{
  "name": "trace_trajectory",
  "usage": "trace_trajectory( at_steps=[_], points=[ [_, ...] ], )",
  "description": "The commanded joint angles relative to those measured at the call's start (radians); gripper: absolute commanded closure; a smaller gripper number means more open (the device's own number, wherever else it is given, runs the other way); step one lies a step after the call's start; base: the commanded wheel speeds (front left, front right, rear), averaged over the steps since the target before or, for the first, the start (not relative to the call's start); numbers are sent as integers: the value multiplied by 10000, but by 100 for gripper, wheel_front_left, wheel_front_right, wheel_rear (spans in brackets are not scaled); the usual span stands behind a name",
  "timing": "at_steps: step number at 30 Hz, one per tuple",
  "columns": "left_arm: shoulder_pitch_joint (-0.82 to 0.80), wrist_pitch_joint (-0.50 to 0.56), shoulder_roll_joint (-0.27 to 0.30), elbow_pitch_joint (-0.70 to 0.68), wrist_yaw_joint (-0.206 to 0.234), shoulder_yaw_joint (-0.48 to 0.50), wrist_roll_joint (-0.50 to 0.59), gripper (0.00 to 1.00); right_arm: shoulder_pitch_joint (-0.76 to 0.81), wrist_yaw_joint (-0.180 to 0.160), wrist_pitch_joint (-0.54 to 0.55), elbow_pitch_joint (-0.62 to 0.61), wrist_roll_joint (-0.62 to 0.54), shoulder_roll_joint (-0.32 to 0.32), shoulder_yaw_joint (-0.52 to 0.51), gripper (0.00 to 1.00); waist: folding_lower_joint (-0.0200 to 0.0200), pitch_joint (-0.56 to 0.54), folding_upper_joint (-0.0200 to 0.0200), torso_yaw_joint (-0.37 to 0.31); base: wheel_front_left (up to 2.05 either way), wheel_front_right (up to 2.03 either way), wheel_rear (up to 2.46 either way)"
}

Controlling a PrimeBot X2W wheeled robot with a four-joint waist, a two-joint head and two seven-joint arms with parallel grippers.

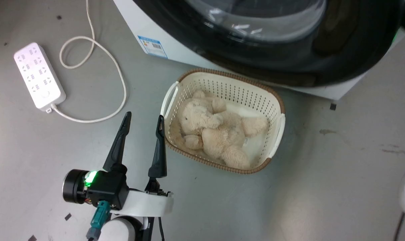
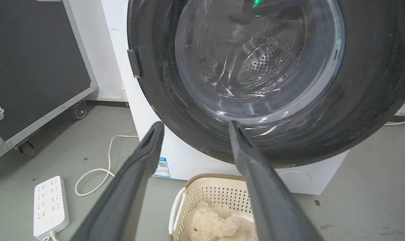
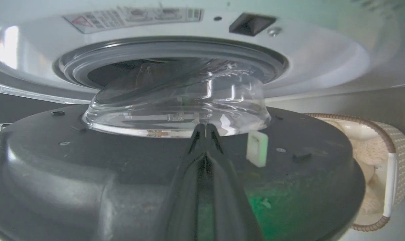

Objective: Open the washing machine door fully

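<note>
One white, box-shaped washing machine (image 1: 135, 26) stands ahead of the left end effector (image 1: 144, 115). Its one washing machine door (image 2: 373, 87) is a glossy black ring round a bulging clear glass bowl (image 2: 256, 60). The door hangs ajar just beyond and above those fingertips, cut off at the top and right edges.

The left end effector is released, its two dark tapered fingers spread wide. The right end effector (image 3: 205, 127) is clenched, both fingers pressed together over the door's matt grey inner face. Its tips are at the foot of the bowl, and contact there is hard to make out.

Just right of the left end effector sits one perforated cream basket (image 1: 239, 88) with a brown woven rim, holding one beige plush bear (image 1: 215, 130). To its left, one white power strip (image 1: 38, 75) and one looped white cable (image 1: 120, 78) lie on the grey floor (image 1: 322, 167). The perforated steel drum (image 2: 266, 65) shows blurred through the glass.
</note>
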Motion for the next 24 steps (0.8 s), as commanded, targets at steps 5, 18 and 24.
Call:
trace_trajectory(
  at_steps=[5, 18, 24],
  points=[
    [87, -178, 9, 103, 15, -84, -17, 0, 603, -5, 667, 668, 890, 118, 159, 100, 0, -613, 0, -46, 0, 0, 0],
    [1173, -184, 115, 438, -389, 118, 248, 0, 4060, -6, 914, 993, 5064, 119, 4394, 100, 0, -2254, 0, -289, 0, 0, 0],
    [1693, -184, 168, 644, -607, 181, 219, 0, 5886, -6, 186, 124, 8146, 119, 8067, 100, 0, -2789, 0, -286, 0, 0, 0]
  ],
)
